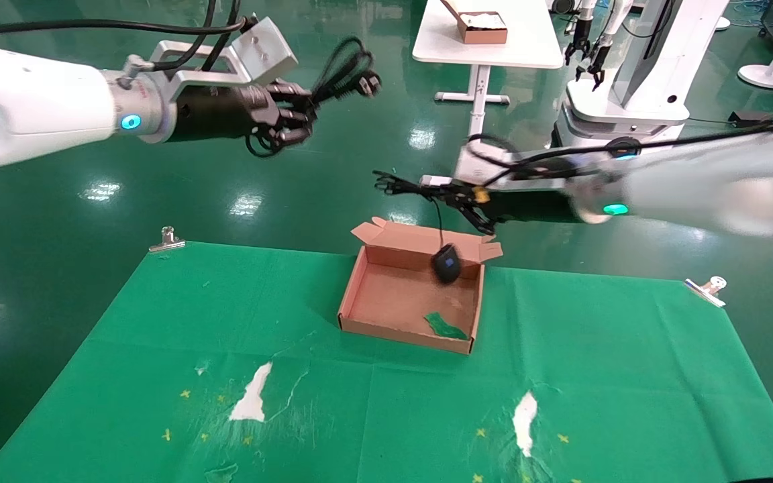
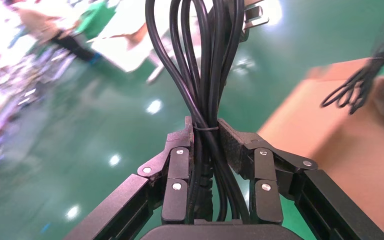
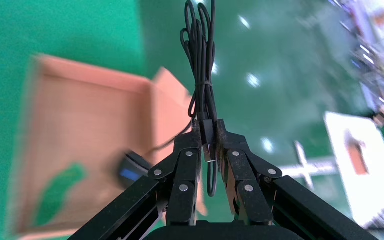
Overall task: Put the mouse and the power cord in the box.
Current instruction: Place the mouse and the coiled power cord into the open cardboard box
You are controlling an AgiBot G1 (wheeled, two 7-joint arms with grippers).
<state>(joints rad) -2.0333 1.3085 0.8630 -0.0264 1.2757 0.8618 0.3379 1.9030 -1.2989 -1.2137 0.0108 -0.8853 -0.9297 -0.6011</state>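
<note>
brown cardboard box [image 1: 400, 302] waits as the right gripper [image 1: 470, 201] pinches the cable of the mouse [image 1: 447, 263] dangling over its far wall, left gripper [image 1: 289, 117] clamping the power cord [image 1: 343, 70] aloft; a swing could miss.

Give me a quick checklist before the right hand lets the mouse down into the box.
1. Right hand shut on the mouse's bundled cable: ok.
2. Mouse hangs over the box, near its back wall: ok.
3. Mouse resting on the box floor: not yet.
4. Box open, lid flaps folded back: ok.
5. Green scrap lies at the front of the box, apart from the mouse: ok.
6. Left hand shut on the power cord, held high and left of the box: ok.
</note>
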